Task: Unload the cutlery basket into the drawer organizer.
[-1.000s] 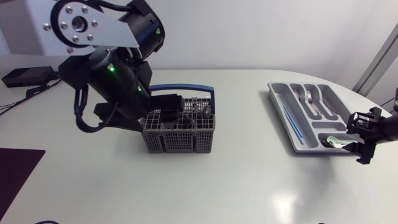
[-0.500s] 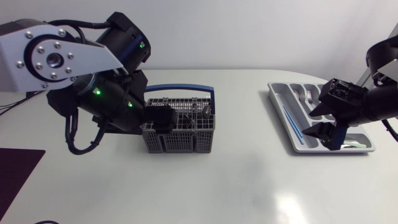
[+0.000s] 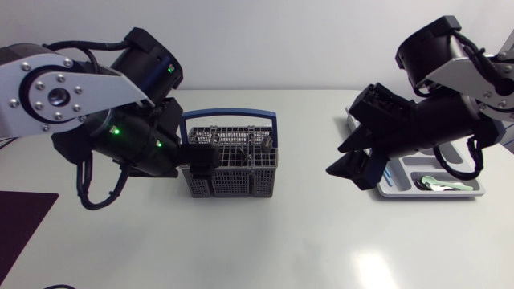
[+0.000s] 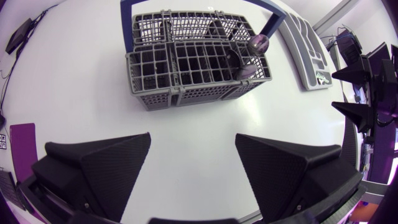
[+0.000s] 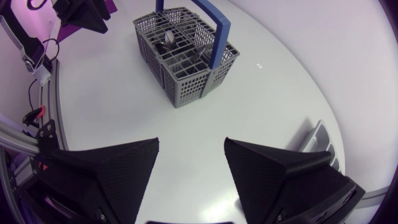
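- Right gripper [image 3: 344, 159]: shifted left off drawer organizer [image 3: 474, 191], toward cutlery basket [image 3: 233, 164]; fingers spread, empty.
- Left gripper [image 3: 201, 156]: barely shifted, at basket's left; fingers spread, empty.

Head cam: fixed, high over the table [image 3: 265, 249], looking down at an angle. Left arm [image 3: 80, 88] comes in at view's left, right arm [image 3: 450, 96] at its right. Left wrist cam: on the arm's last link, above the tabletop, facing down past the left gripper [image 4: 193, 137] to the cutlery basket [image 4: 193, 62] just ahead, w/ the drawer organizer [image 4: 305, 43] beyond. Right wrist cam: same setup behind the right gripper [image 5: 191, 140], basket farther off. All 3 views share the basket; each wrist cam also catches the opposite gripper in the distance.
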{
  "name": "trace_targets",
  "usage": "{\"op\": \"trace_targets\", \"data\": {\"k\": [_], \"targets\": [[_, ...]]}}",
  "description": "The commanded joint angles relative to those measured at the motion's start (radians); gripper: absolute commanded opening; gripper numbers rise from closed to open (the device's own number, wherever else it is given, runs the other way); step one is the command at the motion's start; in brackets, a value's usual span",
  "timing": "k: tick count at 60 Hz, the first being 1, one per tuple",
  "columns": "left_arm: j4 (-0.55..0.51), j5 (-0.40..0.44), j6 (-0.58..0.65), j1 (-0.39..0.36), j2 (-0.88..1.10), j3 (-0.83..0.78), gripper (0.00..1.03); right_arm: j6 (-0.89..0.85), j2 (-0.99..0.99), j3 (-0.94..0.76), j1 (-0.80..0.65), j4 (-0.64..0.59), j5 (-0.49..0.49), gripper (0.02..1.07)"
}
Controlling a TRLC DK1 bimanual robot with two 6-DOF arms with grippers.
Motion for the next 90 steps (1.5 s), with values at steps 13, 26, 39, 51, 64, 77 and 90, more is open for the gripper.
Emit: {"op": "trace_targets", "data": {"k": [13, 26, 39, 51, 64, 77, 90], "targets": [[0.034, -0.003, 0.044, 0.023, -0.029, -0.052, 0.96, 0.250, 0.100, 0.094, 0.119, -0.035, 0.004, 0.79], [0.040, -0.003, 0.058, 0.037, -0.038, -0.060, 0.96, 0.354, 0.137, 0.121, 0.169, -0.068, 0.067, 1.02], [0.043, -0.003, 0.062, 0.042, -0.043, -0.068, 0.96, 0.412, 0.163, 0.161, 0.193, -0.066, 0.064, 1.02], [0.048, -0.003, 0.067, 0.048, -0.052, -0.066, 0.96, 0.414, 0.188, 0.175, 0.203, -0.114, 0.067, 1.02], [0.049, -0.003, 0.068, 0.049, -0.061, -0.066, 0.96, 0.443, 0.192, 0.227, 0.208, -0.190, 0.061, 1.02], [0.049, -0.003, 0.076, 0.057, -0.072, -0.066, 0.96, 0.481, 0.197, 0.310, 0.216, -0.250, 0.064, 1.02], [0.048, -0.003, 0.078, 0.060, -0.086, -0.077, 0.96, 0.488, 0.214, 0.416, 0.220, -0.307, 0.073, 1.02]]}}
